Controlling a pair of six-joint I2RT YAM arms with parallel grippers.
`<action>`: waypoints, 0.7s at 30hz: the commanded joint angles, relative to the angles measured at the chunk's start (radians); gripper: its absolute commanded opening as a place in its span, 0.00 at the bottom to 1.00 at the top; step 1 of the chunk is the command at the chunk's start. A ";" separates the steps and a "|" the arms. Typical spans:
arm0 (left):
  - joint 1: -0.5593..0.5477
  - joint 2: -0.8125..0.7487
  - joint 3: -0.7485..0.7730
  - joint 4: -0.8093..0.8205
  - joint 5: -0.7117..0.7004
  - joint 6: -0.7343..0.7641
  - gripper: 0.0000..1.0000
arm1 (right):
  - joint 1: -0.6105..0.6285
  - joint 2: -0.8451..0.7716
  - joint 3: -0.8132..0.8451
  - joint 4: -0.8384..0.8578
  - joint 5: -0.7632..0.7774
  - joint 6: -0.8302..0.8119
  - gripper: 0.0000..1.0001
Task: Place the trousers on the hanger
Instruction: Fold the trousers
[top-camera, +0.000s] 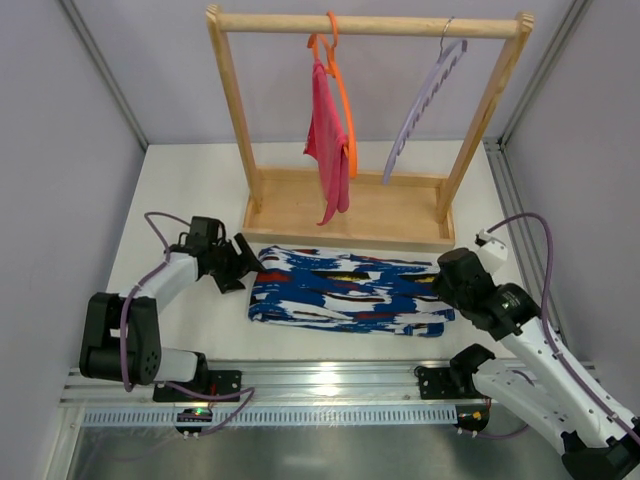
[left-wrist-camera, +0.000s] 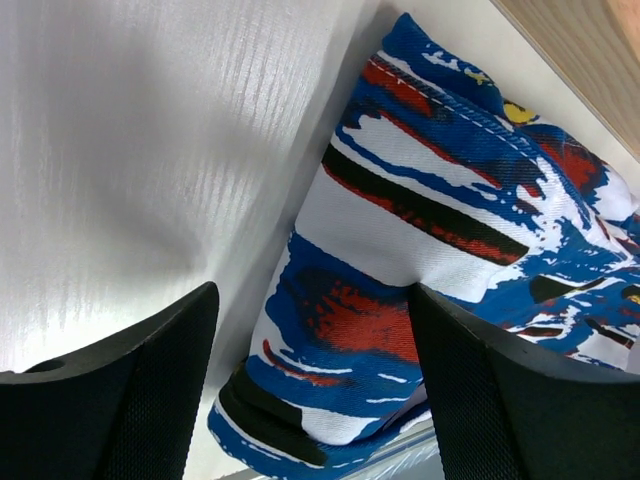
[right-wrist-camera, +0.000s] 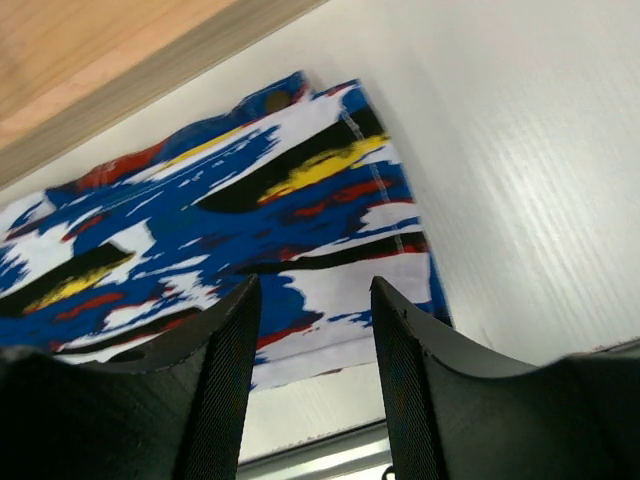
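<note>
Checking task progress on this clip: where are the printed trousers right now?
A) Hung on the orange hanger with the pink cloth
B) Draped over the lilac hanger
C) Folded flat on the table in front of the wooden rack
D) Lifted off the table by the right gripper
C: the trousers lie folded on the table just in front of the wooden rack, while the lilac hanger hangs bare from the rail.

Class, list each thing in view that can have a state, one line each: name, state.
trousers: folded, lying flat on the table.
lilac hanger: hanging on the rail, bare.
orange hanger: hanging, carrying pink cloth.
left pincer: open, holding nothing.
right pincer: open, holding nothing.
</note>
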 joint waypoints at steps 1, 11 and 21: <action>-0.007 0.022 -0.011 0.083 0.060 -0.026 0.76 | 0.001 -0.028 -0.014 0.180 -0.161 -0.177 0.51; -0.007 0.017 0.027 -0.069 -0.152 -0.017 0.01 | 0.002 0.038 -0.318 0.537 -0.348 -0.118 0.49; -0.009 -0.162 0.079 -0.106 -0.129 -0.023 0.58 | 0.030 0.024 -0.204 0.604 -0.557 -0.289 0.43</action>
